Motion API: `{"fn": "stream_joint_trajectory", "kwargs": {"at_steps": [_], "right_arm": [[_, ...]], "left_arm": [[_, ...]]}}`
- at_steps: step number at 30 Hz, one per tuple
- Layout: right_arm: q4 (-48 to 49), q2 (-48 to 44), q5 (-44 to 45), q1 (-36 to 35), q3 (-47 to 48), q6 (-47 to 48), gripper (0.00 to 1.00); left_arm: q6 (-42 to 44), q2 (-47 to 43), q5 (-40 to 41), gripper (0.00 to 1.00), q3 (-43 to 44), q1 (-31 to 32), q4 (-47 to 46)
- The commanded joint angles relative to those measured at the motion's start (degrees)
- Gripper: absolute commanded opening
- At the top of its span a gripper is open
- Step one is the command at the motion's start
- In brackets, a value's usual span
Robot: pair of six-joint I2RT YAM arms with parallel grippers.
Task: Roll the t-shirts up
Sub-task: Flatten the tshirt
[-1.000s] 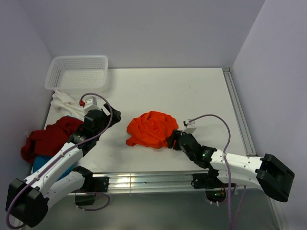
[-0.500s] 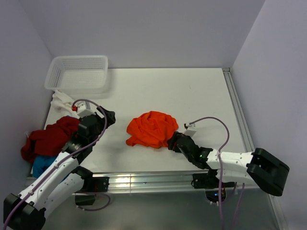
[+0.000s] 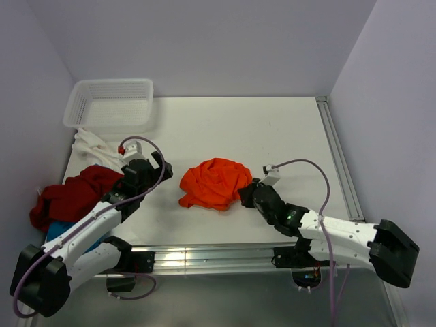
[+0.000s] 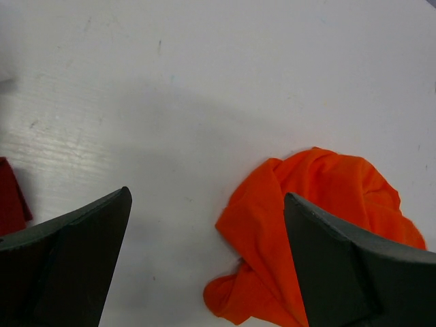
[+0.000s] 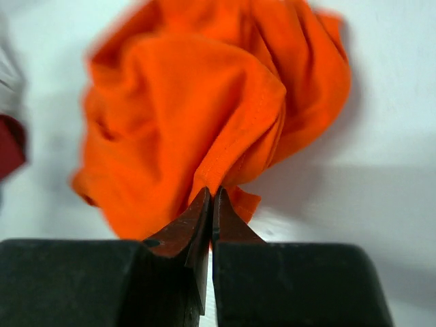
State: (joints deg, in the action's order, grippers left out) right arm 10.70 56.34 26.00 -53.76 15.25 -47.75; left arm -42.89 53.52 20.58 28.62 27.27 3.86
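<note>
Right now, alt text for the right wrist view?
Crumpled orange t-shirt on a white table fills most of the view. The right gripper's dark fingers are closed at its near edge, apparently pinching a fold. A dark red cloth sits far left.

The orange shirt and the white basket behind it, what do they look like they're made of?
The orange shirt looks like soft, matte cloth, perhaps a cotton-like knit: it slumps in loose folds and creases. The white basket looks like rigid plastic with a slight sheen: thin walls pierced by a regular grid of small holes, under a smooth moulded rim.
</note>
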Motion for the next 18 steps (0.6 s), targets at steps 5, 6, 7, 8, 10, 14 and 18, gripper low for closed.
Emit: {"fn": "stream_joint_trajectory", "kwargs": {"at_steps": [5,6,7,8,10,14,18], "right_arm": [[-9.55,-10.28,8.63,0.32,10.49,4.06,0.00],[-10.17,-10.72,8.89,0.49,11.12,4.33,0.00],[-10.26,-11.42,9.33,1.10,12.34,4.85,0.00],[-11.65,-11.69,9.51,1.37,12.87,5.03,0.00],[-12.36,-12.04,9.86,1.81,13.49,5.56,0.01],[-12.11,-12.13,9.69,2.69,13.14,5.56,0.00],[-12.02,-12.74,7.49,5.50,13.67,6.08,0.01]], "left_arm": [[2.73,4.57,-6.43,0.99,2.49,0.24,-7.20],[2.82,5.36,-6.86,0.99,2.58,0.16,-7.28],[2.90,5.63,-7.13,1.00,2.75,0.24,-7.55],[3.25,5.98,-7.48,1.00,2.76,0.16,-7.64],[3.43,6.86,-8.09,0.99,2.84,0.24,-7.90],[3.78,7.92,-8.71,0.99,2.84,0.24,-8.77],[4.40,9.23,-11.43,0.99,2.58,0.24,-10.53]]}}
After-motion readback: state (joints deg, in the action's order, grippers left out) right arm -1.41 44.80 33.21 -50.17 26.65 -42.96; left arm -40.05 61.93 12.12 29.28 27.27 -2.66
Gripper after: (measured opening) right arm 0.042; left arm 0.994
